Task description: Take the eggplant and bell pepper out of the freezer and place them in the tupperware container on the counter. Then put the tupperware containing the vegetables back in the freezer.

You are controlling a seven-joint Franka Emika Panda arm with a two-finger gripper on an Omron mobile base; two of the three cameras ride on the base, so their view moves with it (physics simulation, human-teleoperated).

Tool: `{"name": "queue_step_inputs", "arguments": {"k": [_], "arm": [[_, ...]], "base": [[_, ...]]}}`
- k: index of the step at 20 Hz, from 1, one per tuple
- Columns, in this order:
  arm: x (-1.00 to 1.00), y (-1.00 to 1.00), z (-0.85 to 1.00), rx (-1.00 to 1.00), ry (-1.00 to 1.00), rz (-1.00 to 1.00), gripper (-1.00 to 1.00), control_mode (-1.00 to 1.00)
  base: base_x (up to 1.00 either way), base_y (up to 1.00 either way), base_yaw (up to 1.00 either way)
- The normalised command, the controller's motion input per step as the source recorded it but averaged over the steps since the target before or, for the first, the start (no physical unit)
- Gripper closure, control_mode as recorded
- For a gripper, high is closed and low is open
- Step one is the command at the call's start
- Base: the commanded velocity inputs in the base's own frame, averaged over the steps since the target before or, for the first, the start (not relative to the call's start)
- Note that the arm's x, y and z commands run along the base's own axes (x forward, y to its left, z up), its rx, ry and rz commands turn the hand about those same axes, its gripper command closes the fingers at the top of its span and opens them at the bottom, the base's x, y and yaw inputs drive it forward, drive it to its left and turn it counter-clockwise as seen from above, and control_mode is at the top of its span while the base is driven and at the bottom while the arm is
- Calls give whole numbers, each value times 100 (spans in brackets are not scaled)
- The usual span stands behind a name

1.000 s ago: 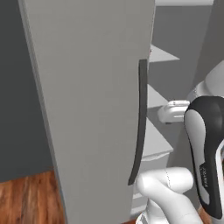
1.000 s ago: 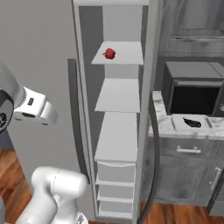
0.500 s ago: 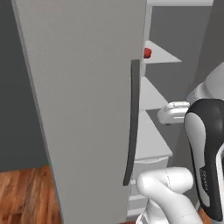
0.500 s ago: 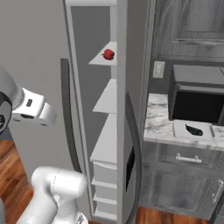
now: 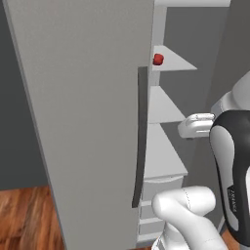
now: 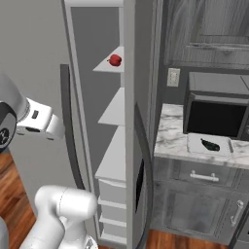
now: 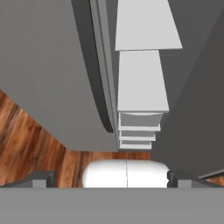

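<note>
The tall light-grey freezer's flat door [image 5: 83,122] with its long dark handle [image 5: 140,141] stood swung open, baring white shelves [image 6: 114,151]. The small round red bell pepper [image 6: 115,60] sat on an upper shelf, not yet fetched. The two-finger gripper [image 7: 109,178] hung empty, fingers wide apart, aimed at the lower drawers. Rightward, the dark elongated eggplant [image 6: 210,144] already lay in the pale rectangular tupperware container [image 6: 194,143] on the white marble counter [image 6: 170,131], just before a black-fronted microwave [image 6: 216,116]. Judging by this, roughly half the fetching remained; the open door edge crowded the arm's reach.

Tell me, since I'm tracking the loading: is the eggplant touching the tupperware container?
Touching. In the right base view the eggplant lies inside the tupperware container on the counter, resting on its floor.
</note>
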Motion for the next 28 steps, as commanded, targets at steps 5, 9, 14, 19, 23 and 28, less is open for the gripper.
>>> {"name": "queue_step_inputs", "arguments": {"k": [5,9,14,19,23,28], "arm": [[0,0,0,0,0,0,-100,100],[0,0,0,0,0,0,-100,100],[0,-5,4,0,1,-11,-100,-100],[30,-2,8,0,-1,-18,-100,-100],[34,-19,1,2,-5,-1,-100,-100],[26,-28,0,5,3,0,-100,-100]], "base": [[0,0,-2],[1,0,-2],[0,0,-6],[0,0,0],[0,0,0],[0,0,0]]}}
